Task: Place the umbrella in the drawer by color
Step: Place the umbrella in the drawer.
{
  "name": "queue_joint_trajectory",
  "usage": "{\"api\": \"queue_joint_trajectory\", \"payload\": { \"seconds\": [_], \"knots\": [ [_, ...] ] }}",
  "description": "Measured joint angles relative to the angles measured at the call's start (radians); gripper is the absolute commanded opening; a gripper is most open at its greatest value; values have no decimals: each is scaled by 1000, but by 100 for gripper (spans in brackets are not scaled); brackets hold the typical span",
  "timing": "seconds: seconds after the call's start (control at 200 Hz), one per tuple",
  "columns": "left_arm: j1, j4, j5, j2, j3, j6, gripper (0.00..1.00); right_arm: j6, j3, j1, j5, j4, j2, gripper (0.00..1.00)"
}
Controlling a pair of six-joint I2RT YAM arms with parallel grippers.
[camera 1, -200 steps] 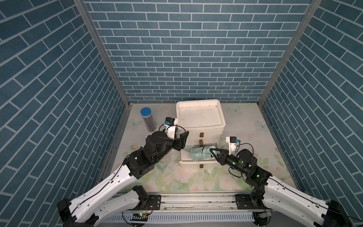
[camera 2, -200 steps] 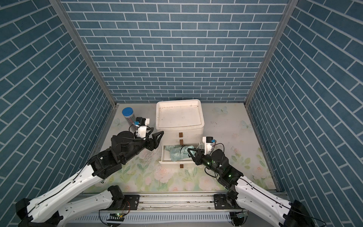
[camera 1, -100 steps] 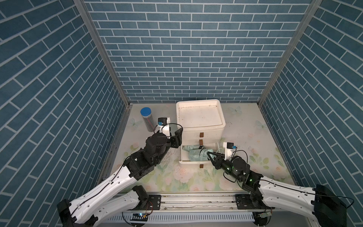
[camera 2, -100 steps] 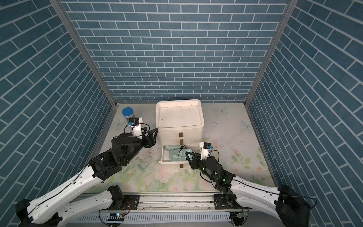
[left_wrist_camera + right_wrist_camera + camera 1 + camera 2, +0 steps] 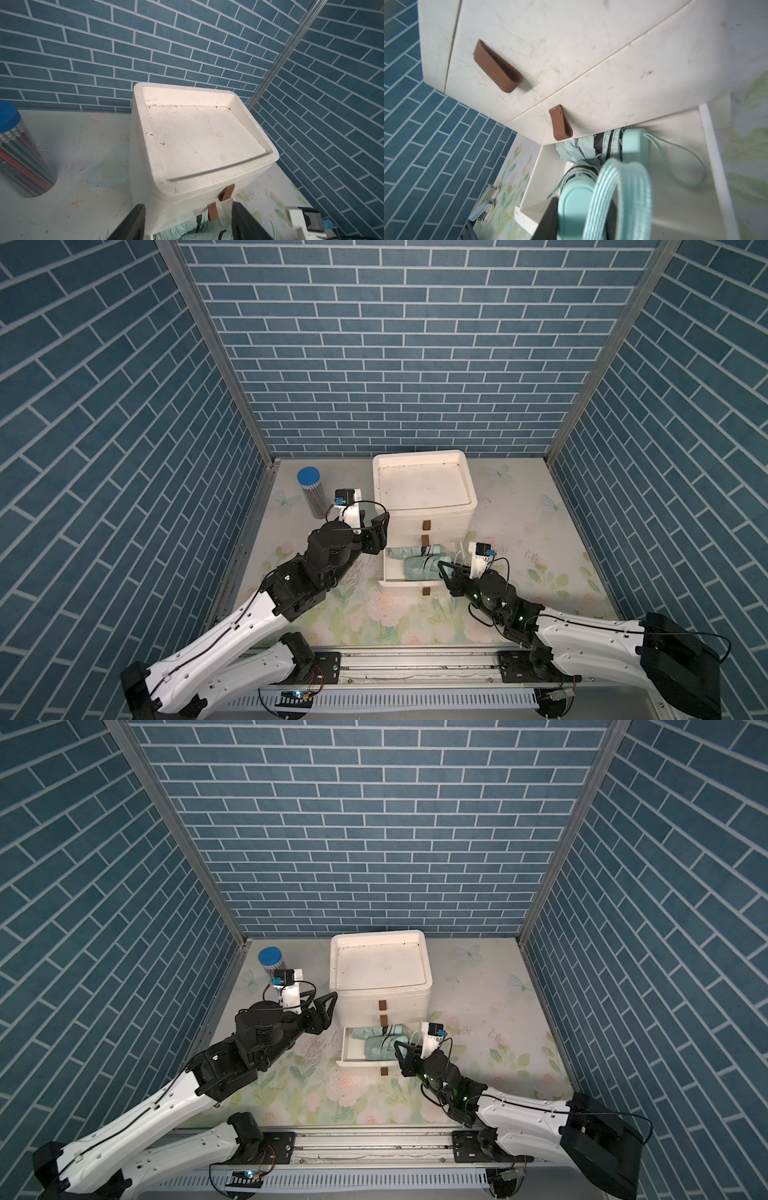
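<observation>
A white drawer cabinet (image 5: 407,526) (image 5: 361,1006) with brown handles has its bottom drawer (image 5: 409,583) (image 5: 361,1063) pulled open. Two folded mint-green umbrellas lie in it, one at the back (image 5: 409,552) (image 5: 633,145) and one in front (image 5: 422,566) (image 5: 380,1048). My right gripper (image 5: 446,572) (image 5: 401,1048) (image 5: 581,214) is shut on the handle end (image 5: 575,199) of the front umbrella, at the drawer's right end. The umbrella's striped wrist strap (image 5: 618,187) loops over the fingers. My left gripper (image 5: 376,533) (image 5: 322,1011) (image 5: 187,220) hangs open and empty at the cabinet's left front corner.
A clear jar of pencils with a blue lid (image 5: 311,493) (image 5: 272,961) (image 5: 16,149) stands at the back left, close to the left arm. A small white and pale green object (image 5: 485,205) lies on the flowered mat left of the drawer. Brick walls close in three sides.
The left gripper has drawn back a little at the cabinet's left corner. The right arm has lifted its elbow and drawn back slightly, still holding the umbrella at the drawer.
</observation>
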Motion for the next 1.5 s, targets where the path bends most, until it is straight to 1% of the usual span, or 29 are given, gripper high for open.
{"api": "queue_joint_trajectory", "payload": {
  "seconds": [0.06, 0.115, 0.2, 0.28, 0.385, 0.475, 0.555, 0.59, 0.705, 0.785, 0.855, 0.92, 1.04, 1.115, 1.18, 1.24, 1.32, 1.41, 1.5],
  "knots": [
    [0, 0, 2, -1, 0, -3, 69, -7, 7, -20, -6, -7, 2, 0],
    [0, 0, 2, -1, 0, -3, 69, -13, 13, -39, -25, -7, 10, 8],
    [0, -3, 0, -1, 0, -4, 70, -21, 22, -51, -53, -10, 19, 27],
    [0, -9, -6, -1, 0, -8, 71, -29, 33, -56, -74, -27, 24, 51],
    [0, -18, -21, -1, 0, -19, 73, -39, 65, -58, -77, -101, 23, 71],
    [0, -24, -33, 5, 1, -26, 73, -40, 107, -62, -54, -215, 10, 80],
    [0, -30, -38, 20, 10, -31, 75, -45, 161, -77, -26, -334, -5, 85],
    [0, -37, -39, 30, 19, -33, 76, -46, 187, -84, -13, -382, -10, 87],
    [0, -64, -50, 69, 59, -33, 78, -60, 275, -95, 25, -531, -25, 87],
    [8, -86, -63, 100, 97, -34, 81, -78, 308, -90, 29, -592, -44, 83],
    [26, -107, -68, 137, 138, -36, 82, -90, 311, -62, 31, -627, -71, 79],
    [61, -129, -62, 182, 185, -39, 82, -95, 310, 0, 38, -656, -90, 78],
    [136, -141, -31, 271, 248, -42, 82, -87, 299, 179, 84, -677, -102, 78],
    [156, -144, -16, 319, 269, -41, 82, -65, 282, 278, 121, -671, -93, 78],
    [159, -143, -6, 368, 288, -39, 80, -35, 266, 348, 151, -659, -57, 79],
    [161, -142, 2, 411, 303, -37, 77, -6, 257, 380, 173, -644, 0, 81],
    [166, -142, 6, 454, 307, -31, 71, 28, 254, 394, 193, -623, 83, 82],
    [176, -143, 5, 488, 308, -33, 68, 54, 254, 397, 211, -589, 164, 84],
    [180, -143, -2, 501, 308, -29, 63, 62, 254, 397, 225, -557, 211, 84]
  ]
}}
